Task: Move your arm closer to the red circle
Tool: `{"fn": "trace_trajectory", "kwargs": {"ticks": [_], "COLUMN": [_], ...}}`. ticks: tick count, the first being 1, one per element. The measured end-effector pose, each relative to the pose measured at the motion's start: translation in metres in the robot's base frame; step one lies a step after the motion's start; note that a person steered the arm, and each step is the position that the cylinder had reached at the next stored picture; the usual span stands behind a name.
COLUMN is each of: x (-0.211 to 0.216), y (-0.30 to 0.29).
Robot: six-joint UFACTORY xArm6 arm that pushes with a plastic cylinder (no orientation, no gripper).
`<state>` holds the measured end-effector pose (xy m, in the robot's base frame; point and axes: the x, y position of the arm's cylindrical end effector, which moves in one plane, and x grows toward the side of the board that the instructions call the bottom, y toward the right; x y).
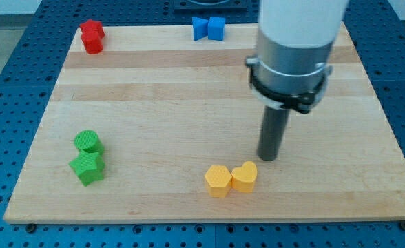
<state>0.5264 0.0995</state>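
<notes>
The red circle (93,45) sits at the board's top left corner. It touches a red star-like block (91,29) just above it. My arm comes down from the view's top right and ends in a dark rod. My tip (268,158) rests on the board at lower right of centre, far to the right of and below the red circle. The tip is just up and right of a yellow heart (244,176).
A yellow hexagon-like block (217,180) touches the heart's left side. A green circle (88,142) and a green star (87,167) stand together at lower left. Two blue blocks (209,28) stand at the top edge. The wooden board (161,103) lies on a blue perforated table.
</notes>
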Motion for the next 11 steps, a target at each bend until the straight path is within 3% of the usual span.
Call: {"fn": "trace_trajectory", "kwargs": {"ticks": [3, 5, 8, 9, 10, 11], "x": [-0.007, -0.063, -0.193, -0.246, -0.307, -0.334], "y": [0.012, 0.007, -0.257, -0.308, -0.321, -0.318]}}
